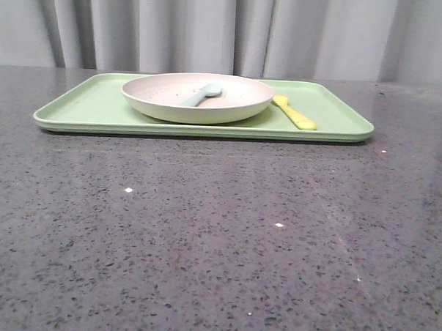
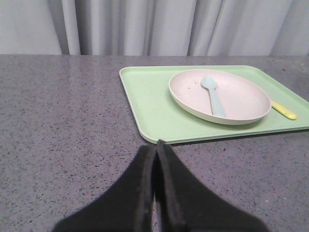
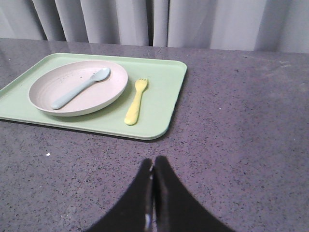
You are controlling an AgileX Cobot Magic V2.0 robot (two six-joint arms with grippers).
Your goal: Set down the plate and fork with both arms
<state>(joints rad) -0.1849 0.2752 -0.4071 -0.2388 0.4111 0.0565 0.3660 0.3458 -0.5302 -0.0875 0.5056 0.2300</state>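
Closest to the wrist cameras: left gripper (image 2: 157, 145) with both black fingers pressed flat together, nothing between them, parked over bare grey speckled table (image 1: 203, 238) short of the tray's near edge. Same deal with the right gripper (image 3: 153, 162), pinched closed, holding nothing, also hanging above the tabletop and apart from the tray.

Further back, sat flat on the counter: light-green tray (image 1: 84, 108), long side facing the front camera. Rested on it, roughly mid-tray: the plate (image 1: 165, 97), off-white and a bit pinkish with tiny dark specks and a raised rim. Lay inside the plate: a pale blue-grey spoon (image 1: 202, 95), bowl end toward the curtain side, handle angled back toward the robot.

Lay directly on the tray, just beside the plate on the robot's right: the fork (image 1: 295, 112), bright yellow and chunky. Tines pointed away toward the curtain, handle toward the robot. Seemed clear of the plate rim in the right wrist view, though only by a sliver. Well short of the tray's right rim too.

Hung behind everything: grey pleated curtain (image 1: 285, 33).
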